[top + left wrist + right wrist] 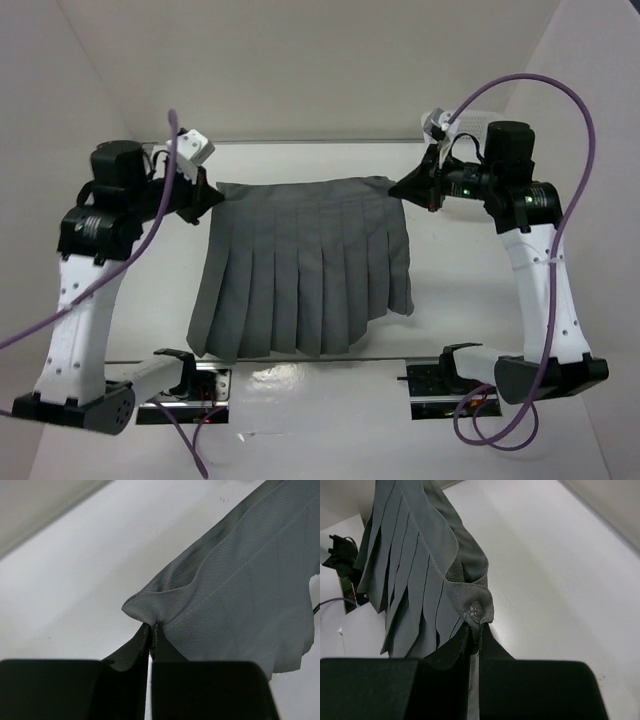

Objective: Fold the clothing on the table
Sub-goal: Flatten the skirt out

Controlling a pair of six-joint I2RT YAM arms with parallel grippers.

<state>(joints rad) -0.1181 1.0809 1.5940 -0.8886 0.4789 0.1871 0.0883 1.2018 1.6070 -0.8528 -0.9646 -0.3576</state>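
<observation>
Between my left jaws and right jaws stretches the skirt (300, 270), both clenched on its top corners above the surface (470, 300); no fold made yet.

The dark grey pleated skirt (300, 270) is lifted over the white table (470, 300) by its two waistband corners. The waistband is stretched toward the table's far edge, and the long pleats hang toward its near edge.

Draped clothing (300, 265) blocks table (460, 290) centre; open strips either side, hemmed by arms (80, 290), walls (590, 90).
</observation>
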